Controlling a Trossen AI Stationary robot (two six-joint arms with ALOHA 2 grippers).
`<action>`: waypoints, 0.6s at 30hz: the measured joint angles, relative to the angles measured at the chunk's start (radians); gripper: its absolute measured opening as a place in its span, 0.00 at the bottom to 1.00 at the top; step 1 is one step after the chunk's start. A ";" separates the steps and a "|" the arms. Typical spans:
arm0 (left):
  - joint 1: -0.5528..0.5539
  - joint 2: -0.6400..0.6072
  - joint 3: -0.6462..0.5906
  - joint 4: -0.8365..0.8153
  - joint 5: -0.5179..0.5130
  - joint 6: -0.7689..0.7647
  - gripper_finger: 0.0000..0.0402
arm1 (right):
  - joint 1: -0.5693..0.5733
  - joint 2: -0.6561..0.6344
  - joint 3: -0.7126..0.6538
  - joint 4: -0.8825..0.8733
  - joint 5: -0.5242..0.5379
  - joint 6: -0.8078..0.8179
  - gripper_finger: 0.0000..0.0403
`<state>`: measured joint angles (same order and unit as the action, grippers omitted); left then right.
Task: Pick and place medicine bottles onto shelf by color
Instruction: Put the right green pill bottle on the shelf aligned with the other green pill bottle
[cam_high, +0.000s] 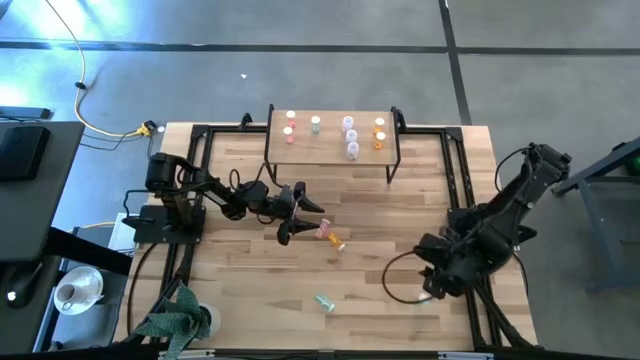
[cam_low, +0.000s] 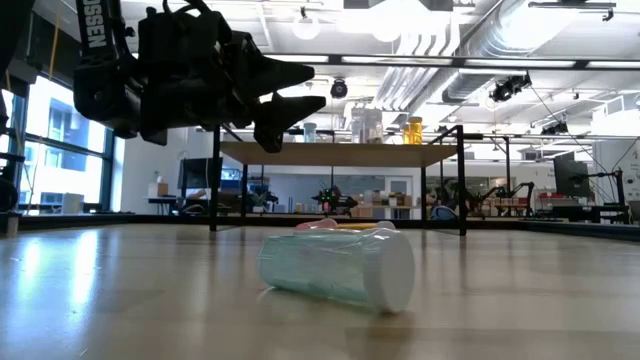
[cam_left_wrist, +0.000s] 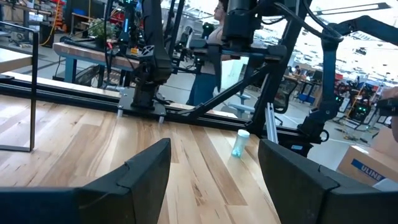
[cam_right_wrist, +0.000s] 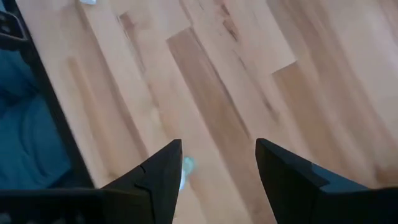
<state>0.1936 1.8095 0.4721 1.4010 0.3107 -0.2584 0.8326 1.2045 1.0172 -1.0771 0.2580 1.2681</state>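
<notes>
The shelf (cam_high: 330, 140) stands at the table's far side with several medicine bottles upright on it: red-pink (cam_high: 291, 131), pale green (cam_high: 315, 123), clear-white (cam_high: 351, 137) and orange (cam_high: 380, 133). A pink bottle (cam_high: 325, 232) and an orange one (cam_high: 338, 243) lie on their sides mid-table. My left gripper (cam_high: 300, 222) hovers open and level just left of them. A pale green bottle (cam_high: 325, 301) lies on its side near the front edge. It fills the low view (cam_low: 340, 268), and another shows beyond the left fingers (cam_left_wrist: 239, 143). My right gripper (cam_right_wrist: 217, 146) is open above a pale green bottle at the right.
Black frame rails (cam_high: 455, 170) run along the table's left and right sides. The right arm (cam_high: 500, 215) stands over the right rail. A plant (cam_high: 180, 320) sits at the near left corner. Bare wood lies between the shelf and the loose bottles.
</notes>
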 joint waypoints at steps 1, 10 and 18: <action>0.000 0.000 0.000 0.000 0.000 0.000 0.58 | 0.019 0.001 0.000 0.001 0.011 0.038 0.48; 0.000 0.000 0.000 -0.003 0.000 0.000 0.58 | 0.108 0.107 0.000 0.017 0.001 0.268 0.48; 0.000 0.000 0.000 -0.002 0.000 0.000 0.58 | 0.113 0.221 0.000 0.106 -0.076 0.279 0.48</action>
<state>0.1939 1.8095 0.4725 1.3987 0.3107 -0.2584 0.9455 1.4259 1.0172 -0.9710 0.1822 1.5469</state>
